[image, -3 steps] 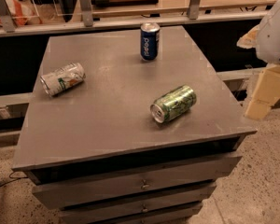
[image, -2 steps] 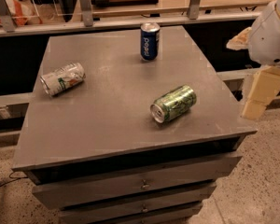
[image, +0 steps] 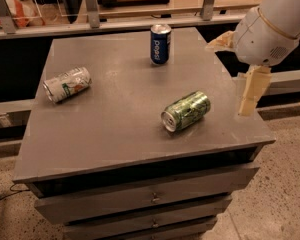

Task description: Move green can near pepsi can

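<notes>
Green can (image: 186, 110) is lying on its side right of the middle of the table (image: 115, 134), one silver end facing the front edge, so it is likely to roll if nudged sideways. At the left, a silver-white can (image: 66, 84) is also lying on its side, well apart from the others. Farther right, at the back, the pepsi can (image: 160, 44) is standing upright, well apart from the green can, so the move is not yet done. At the far right, the gripper (image: 251, 86) is hovering over the table's right edge, near the green can without touching it, probably lining up a reach. It is open.
</notes>
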Motion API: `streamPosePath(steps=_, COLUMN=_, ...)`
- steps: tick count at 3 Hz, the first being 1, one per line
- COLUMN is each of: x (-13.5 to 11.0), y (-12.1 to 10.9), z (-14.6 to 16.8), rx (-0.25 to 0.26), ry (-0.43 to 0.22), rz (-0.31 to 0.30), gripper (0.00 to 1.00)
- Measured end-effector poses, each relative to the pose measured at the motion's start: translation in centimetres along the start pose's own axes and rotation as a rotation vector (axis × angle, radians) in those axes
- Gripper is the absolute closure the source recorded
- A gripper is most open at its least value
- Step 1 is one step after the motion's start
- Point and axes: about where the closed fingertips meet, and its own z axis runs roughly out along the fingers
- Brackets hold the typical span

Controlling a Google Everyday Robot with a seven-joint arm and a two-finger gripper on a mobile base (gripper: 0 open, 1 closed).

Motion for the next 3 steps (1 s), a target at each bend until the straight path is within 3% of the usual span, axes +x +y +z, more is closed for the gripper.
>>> streamPosePath(steps=1, x=-0.6, y=-1.8, z=3.0, rx=-0.046, ry=-0.035, rz=-0.102, gripper=0.00)
streamPosePath(steps=3, x=-0.6, y=-2.0, z=8.3, rx=-0.157, ry=-0.073, rz=-0.169, gripper=0.00)
